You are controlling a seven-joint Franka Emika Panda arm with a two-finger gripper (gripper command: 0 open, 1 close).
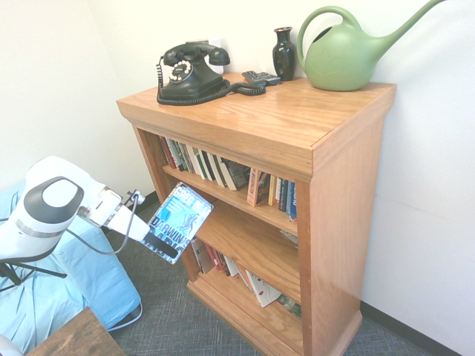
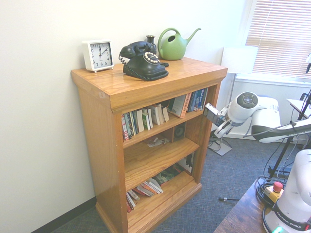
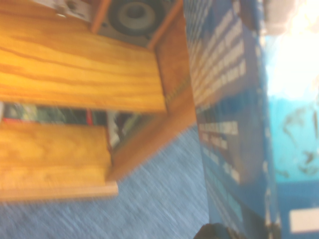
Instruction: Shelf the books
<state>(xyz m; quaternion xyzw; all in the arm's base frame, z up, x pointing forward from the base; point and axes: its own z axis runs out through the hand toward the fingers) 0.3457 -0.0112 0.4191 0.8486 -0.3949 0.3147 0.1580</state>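
Observation:
The book [image 1: 178, 219] is a thick paperback with a glossy blue-and-black cover and large white lettering. My gripper [image 1: 157, 236] is shut on its lower edge and holds it tilted in the air, just in front of the bookcase's [image 1: 260, 119] left side, level with the middle shelf [image 1: 252, 241]. In the wrist view the book's blue cover [image 3: 234, 124] fills the right side, with the shelf board [image 3: 75, 64] beyond it. In the second exterior view the gripper [image 2: 214, 115] sits beside the bookcase's right post, and the book barely shows there.
Thin-spined books [image 1: 215, 167] fill the top shelf, and more lean on the bottom shelf [image 1: 245, 278]. A black telephone [image 1: 191, 73], a vase [image 1: 284, 53], a green watering can [image 1: 349, 52] and a clock [image 2: 97, 55] stand on top. A blue cushion [image 1: 67, 282] lies under the arm.

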